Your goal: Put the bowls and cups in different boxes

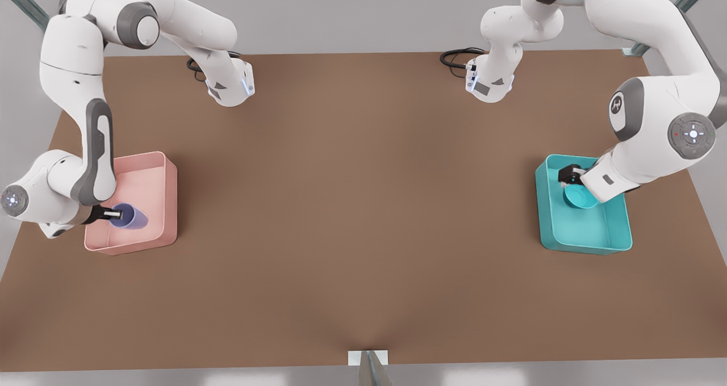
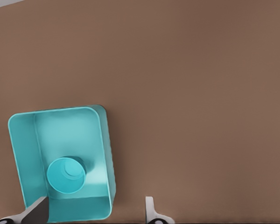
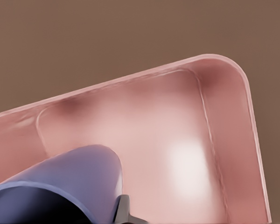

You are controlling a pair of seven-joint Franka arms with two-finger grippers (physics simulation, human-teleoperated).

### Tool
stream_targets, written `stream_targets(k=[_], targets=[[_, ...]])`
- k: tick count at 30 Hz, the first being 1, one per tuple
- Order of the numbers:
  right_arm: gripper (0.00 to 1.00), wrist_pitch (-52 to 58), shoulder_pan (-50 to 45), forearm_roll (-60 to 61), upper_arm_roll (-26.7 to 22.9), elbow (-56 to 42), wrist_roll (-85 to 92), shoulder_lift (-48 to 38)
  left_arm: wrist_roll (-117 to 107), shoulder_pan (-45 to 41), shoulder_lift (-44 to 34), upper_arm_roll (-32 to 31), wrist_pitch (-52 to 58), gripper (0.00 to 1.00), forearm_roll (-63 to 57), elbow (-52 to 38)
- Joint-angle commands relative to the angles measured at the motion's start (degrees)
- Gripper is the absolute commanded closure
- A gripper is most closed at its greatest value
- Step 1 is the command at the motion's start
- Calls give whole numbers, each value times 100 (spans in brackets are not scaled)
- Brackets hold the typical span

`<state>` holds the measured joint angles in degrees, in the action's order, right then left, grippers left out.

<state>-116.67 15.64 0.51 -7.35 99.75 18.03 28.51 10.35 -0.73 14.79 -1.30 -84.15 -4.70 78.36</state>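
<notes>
Front view shows you the right gripper (image 1: 112,213) clamped on the small lavender tapered cup (image 1: 129,215), tilted inside the pale pink rectangular plastic bin (image 1: 168,193). Your left gripper (image 1: 569,177) hangs spread apart over the small round teal bowl (image 1: 579,197), which lies in the teal rectangular plastic bin (image 1: 585,233).

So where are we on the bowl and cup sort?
Done: the bowl sits inside the teal box, and the left gripper is over it with jaws open. In hand: the right gripper looks shut on the cup, which is tilted within the pink box. Left: release the cup there and pull both arms clear.
</notes>
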Motion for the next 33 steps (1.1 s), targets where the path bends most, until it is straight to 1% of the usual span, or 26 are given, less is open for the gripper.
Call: stream_targets(k=[1, 5, 6, 7, 8, 19, 21, 24, 25, 27, 28, 29, 30, 32, 33], targets=[[79, -462, 1, 10, 5, 54, 1906, 93, -780, 20, -3, -2, 478, 0, -13, -5], [79, -533, 27, 230, 5, 89, 1915, 278, -719, 12, 15, -2, 461, 0, -4, 4], [77, -515, 27, 230, 14, 89, 1906, 296, -710, 20, 24, -2, 443, 0, -4, 4], [45, -471, 27, 265, 14, 89, 1906, 313, -666, 20, 59, -2, 443, 0, 5, 4], [0, -454, 27, 265, 23, 89, 1906, 322, -657, 20, 68, -2, 461, 0, 5, 4], [0, 153, 10, 265, 67, 10, 1968, 138, -569, 178, 155, 7, 461, 0, 242, 12], [0, 408, -17, 265, 67, 1, 1959, -73, -587, 179, 199, 7, 777, 0, 426, 48], [0, 1137, -271, 318, 76, -52, 1801, -785, -578, 161, 243, -2, 839, 0, 558, 48], [0, 1506, -473, 318, 76, -262, 1239, -917, -569, 170, 252, -2, 812, 0, 550, 48], [0, 2640, -957, 318, 76, -1176, 26, -935, -569, 161, 217, -2, 874, 0, 558, 21], [0, 2842, -1133, 449, 76, -1493, -492, -935, -595, 126, 217, -81, 892, 0, 541, 13], [0, 3080, -1457, 476, 67, -1678, -1660, -987, -595, 143, 217, -90, 892, 0, 558, 12], [0, 3290, -1704, 406, 58, -1669, -2181, -1137, -604, 152, 226, -81, 865, 0, 541, 12], [0, 3756, -1722, 353, 58, -2038, -2181, -1409, -604, 170, 243, -81, 856, 0, 523, 12], [0, 3757, -1739, 151, 75, -1977, -2102, -1602, -596, 170, 235, -81, 856, 0, 506, 12]])
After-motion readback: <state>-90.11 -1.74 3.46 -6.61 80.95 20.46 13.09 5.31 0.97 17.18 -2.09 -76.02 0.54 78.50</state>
